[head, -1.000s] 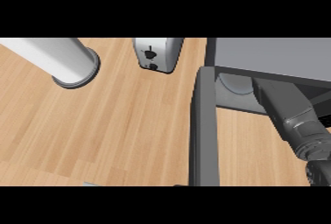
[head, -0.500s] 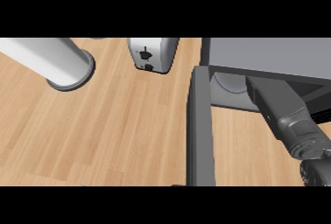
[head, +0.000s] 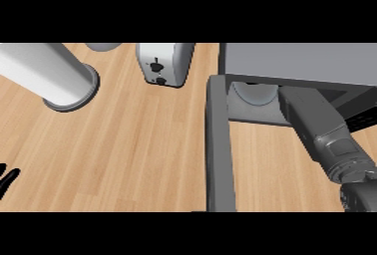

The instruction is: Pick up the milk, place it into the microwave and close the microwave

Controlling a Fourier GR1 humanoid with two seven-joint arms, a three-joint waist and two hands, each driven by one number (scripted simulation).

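The milk shows nowhere in the head view. The grey microwave (head: 302, 60) stands at the upper right with its grey door (head: 220, 149) swung open toward me. My right forearm (head: 320, 129) runs from the lower right up into the cavity, and its hand is hidden under the microwave's top. A pale round shape (head: 253, 94) lies on the cavity floor left of the forearm; I cannot tell what it is. Black fingertips of my left hand (head: 7, 178) poke in at the left edge, straight and apart, touching nothing.
A silver toaster (head: 165, 62) stands left of the microwave at the back. A thick grey cylinder (head: 52, 74) with a flanged base stands on the wooden counter (head: 132, 159) at the upper left. Bare wood lies between the cylinder and the open door.
Everything has slid slightly left in the view. The left hand's fingertips have come in at the left edge. The right forearm stays inside the microwave.
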